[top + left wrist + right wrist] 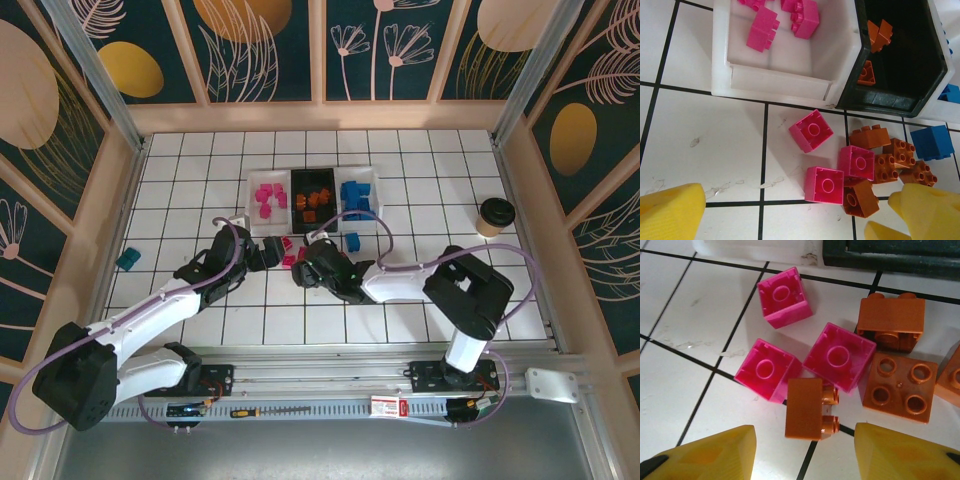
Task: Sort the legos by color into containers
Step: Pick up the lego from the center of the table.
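Your right end effector (805,452) hangs low over the worktop (680,400) with its fingers (710,455) apart, one on each side of an orange brick (807,407) that lies on its side. Neither finger touches it, so nothing is clamped yet. Tight against that brick are two of the three loose pink bricks (840,357), with more orange bricks (897,385) just to its right, so you have little room.

Your left end effector (795,216) is spread wide and empty, poised above the near edge of the same pile.

Just beyond the pile stand the three trays, side by side and touching. The white tray (775,82) on the left holds pink bricks. The black tray (885,97) in the middle holds orange ones. The second white tray (377,185) on the right holds blue ones. No colour looks mixed in any tray, as far as you can see from here.

I'd judge the sorting well past halfway. What remains on the worktop is the small cluster in front of the trays: three pink, about five orange, and one blue brick (932,142) at its right edge, plus a lone teal brick far off to the left. The orange brick between your right fingers looks like the step in hand, and it belongs in the black tray straight ahead.
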